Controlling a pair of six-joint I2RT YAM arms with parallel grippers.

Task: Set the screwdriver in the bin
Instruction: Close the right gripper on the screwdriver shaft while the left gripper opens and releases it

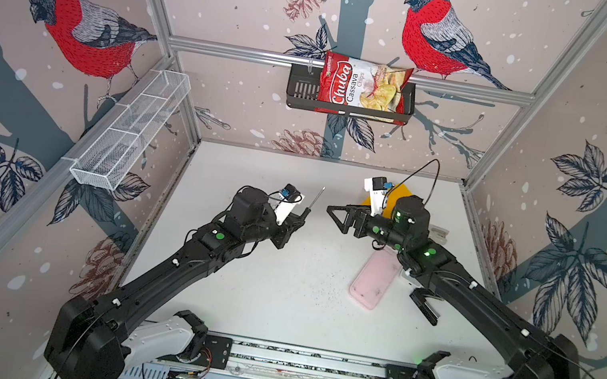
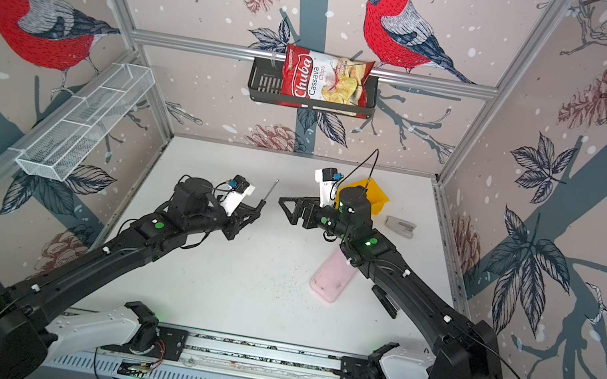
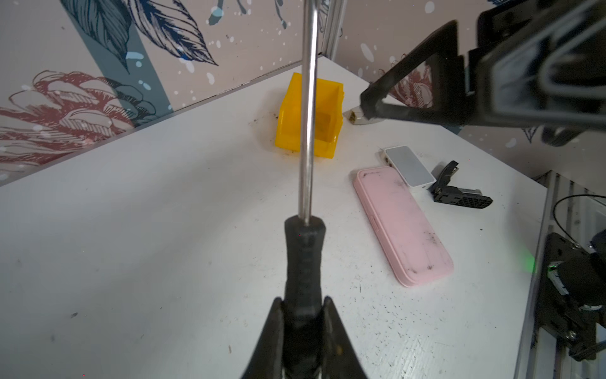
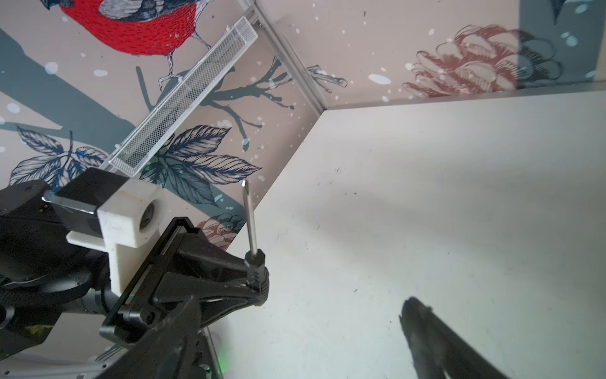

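In both top views my left hand point(image 1: 302, 218) clamps the screwdriver point(image 1: 315, 202), shaft toward one o'clock; the bin point(image 2: 375, 201), half hidden, seems at two o'clock. Left wrist: bin behind the shaft. Right wrist: my right hand point(image 4: 300, 308) gapes apart.

Pink case point(image 1: 374, 283) flat on the bench point(image 1: 267, 289), small white box point(image 3: 410, 165) just beside it, black stapler point(image 3: 459, 193) next to that. Black basket point(image 1: 301, 87) on the back wall holding a bag of chips point(image 1: 362, 85); white mesh tray point(image 1: 130, 134) on the left wall.
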